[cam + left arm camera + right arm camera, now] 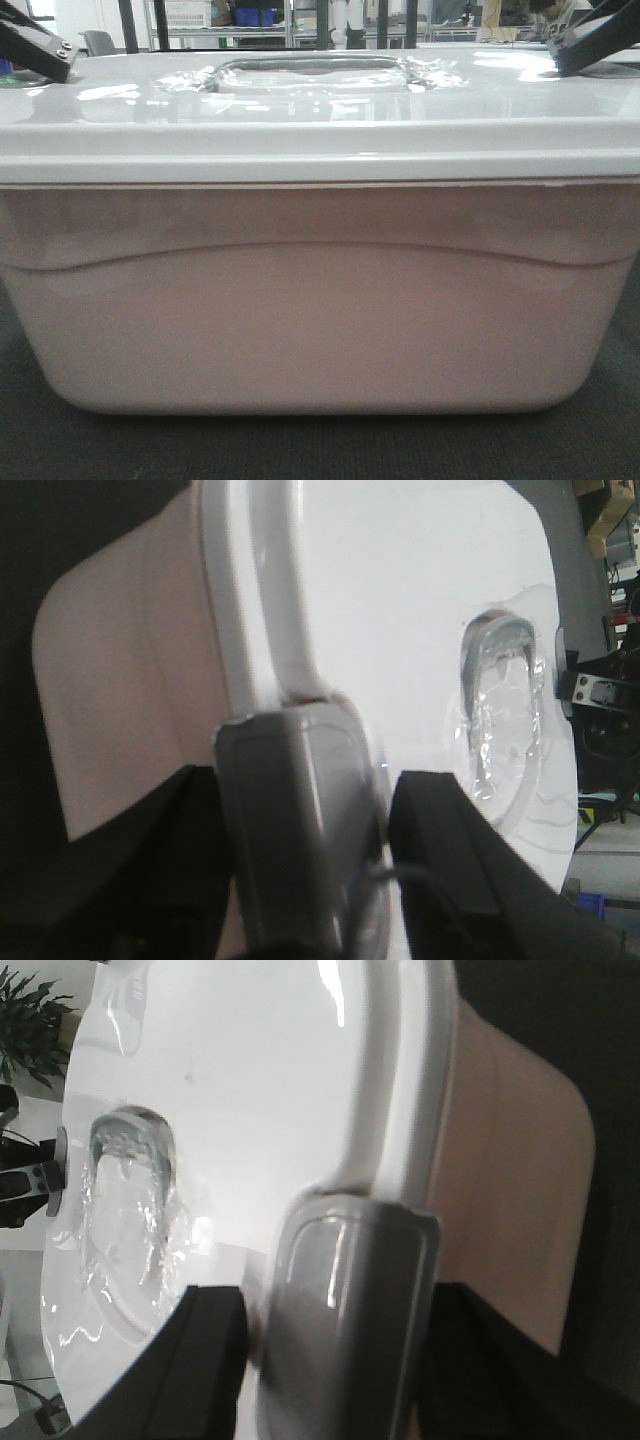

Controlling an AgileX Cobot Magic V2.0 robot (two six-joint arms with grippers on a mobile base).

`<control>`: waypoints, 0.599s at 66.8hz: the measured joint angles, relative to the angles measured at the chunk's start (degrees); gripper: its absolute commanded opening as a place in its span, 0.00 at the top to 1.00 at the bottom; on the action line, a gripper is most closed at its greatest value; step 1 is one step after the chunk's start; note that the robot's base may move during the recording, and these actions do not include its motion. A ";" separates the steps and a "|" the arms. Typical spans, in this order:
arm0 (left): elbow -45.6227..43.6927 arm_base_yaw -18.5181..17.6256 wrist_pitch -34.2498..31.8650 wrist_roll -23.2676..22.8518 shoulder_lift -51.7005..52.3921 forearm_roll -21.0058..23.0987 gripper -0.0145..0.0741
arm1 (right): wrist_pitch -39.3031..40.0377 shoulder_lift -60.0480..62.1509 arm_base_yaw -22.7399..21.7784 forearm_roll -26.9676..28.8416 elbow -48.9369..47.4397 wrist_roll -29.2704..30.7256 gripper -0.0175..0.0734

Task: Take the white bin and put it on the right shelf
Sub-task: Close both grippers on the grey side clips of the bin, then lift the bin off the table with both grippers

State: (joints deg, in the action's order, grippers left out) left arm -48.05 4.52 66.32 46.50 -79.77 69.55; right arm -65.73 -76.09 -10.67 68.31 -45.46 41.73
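The white bin [320,310] fills the front view: pinkish-white tub with a curved ridge, and a glossy white lid [320,110] with a recessed handle [310,70]. My left gripper [35,45] is at the lid's left end. In the left wrist view it [305,780] straddles the bin's grey end latch [300,820], one black finger [460,870] on the lid side and one on the tub side, closed against it. My right gripper [595,40] grips the right end the same way [340,1295], over the grey latch [350,1310]. The right shelf is out of view.
Dark carpet-like ground [320,445] lies under the bin. Far behind it stand metal racks with blue crates [255,15] and a white basket [188,12]. A plant [35,1020] shows in the right wrist view.
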 measured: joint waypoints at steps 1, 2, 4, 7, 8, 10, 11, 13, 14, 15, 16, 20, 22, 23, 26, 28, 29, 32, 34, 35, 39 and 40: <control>0.00 0.00 0.00 -0.14 0.00 -0.02 0.68 | 0.00 0.00 0.00 0.00 0.00 0.00 0.37; 0.00 0.04 0.00 -0.24 0.00 0.11 0.68 | 0.00 0.00 -0.10 0.00 0.00 0.00 0.37; 0.00 0.13 0.00 -0.37 0.00 0.21 0.68 | 0.00 0.00 -0.09 0.00 0.00 0.00 0.37; 0.00 0.13 0.00 -0.37 -0.12 0.23 0.68 | 0.00 0.00 -0.09 0.00 0.00 0.00 0.37; 0.00 0.13 0.00 -0.47 -0.12 0.23 0.68 | 0.00 0.00 -0.13 0.00 0.00 0.00 0.37; 0.00 0.13 0.00 -0.48 -0.12 0.33 0.68 | 0.00 0.00 -0.22 0.00 0.00 0.00 0.37; 0.00 0.13 0.00 -0.48 -0.12 0.33 0.68 | 0.00 0.00 -0.22 0.00 0.00 0.00 0.37; 0.00 0.13 0.00 -0.48 -0.12 0.33 0.68 | 0.00 0.00 -0.22 0.00 0.00 0.00 0.37; 0.00 0.13 0.00 -0.48 -0.12 0.33 0.68 | 0.00 0.00 -0.22 0.00 0.00 0.00 0.37; 0.00 0.13 0.00 -0.48 -0.12 0.35 0.68 | 0.00 0.00 -0.22 0.00 0.00 0.00 0.37; 0.00 0.13 0.00 -0.48 -0.12 0.35 0.68 | 0.00 0.00 -0.22 0.00 0.00 0.00 0.37; 0.00 0.13 0.00 -0.56 -0.12 0.35 0.68 | 0.00 0.00 -0.22 0.00 0.00 0.00 0.37; 0.00 0.13 0.00 -0.56 -0.12 0.35 0.68 | 0.00 0.00 -0.22 0.00 0.00 0.00 0.37; 0.00 0.13 0.00 -0.56 -0.12 0.35 0.68 | 0.00 0.00 -0.22 0.00 0.00 0.00 0.37; 0.00 0.13 0.00 -0.56 -0.12 0.35 0.68 | 0.00 0.00 -0.22 0.00 0.00 0.00 0.37; 0.00 0.13 0.00 -0.56 -0.12 0.45 0.68 | 0.00 0.00 -0.22 0.00 0.00 0.00 0.37; 0.00 0.13 0.00 -0.56 -0.12 0.45 0.68 | 0.00 0.00 -0.22 0.00 0.00 0.00 0.37; 0.00 0.13 0.00 -0.56 -0.12 0.45 0.68 | 0.00 0.00 -0.22 0.00 0.00 0.00 0.37; 0.00 0.13 0.00 -0.56 -0.12 0.45 0.68 | 0.00 0.00 -0.22 0.00 0.00 0.00 0.37; 0.00 0.13 0.00 -0.56 -0.12 0.45 0.68 | 0.00 0.00 -0.22 0.00 0.00 0.00 0.37; 0.00 0.13 0.00 -0.56 -0.12 0.45 0.68 | 0.00 0.00 -0.22 0.00 0.00 0.00 0.37; 0.00 0.13 0.00 -0.56 -0.12 0.45 0.68 | 0.00 0.00 -0.22 0.00 0.00 0.00 0.37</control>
State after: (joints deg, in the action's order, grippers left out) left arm -48.05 4.65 66.32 45.94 -79.90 70.01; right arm -65.73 -76.09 -10.90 68.31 -45.46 41.73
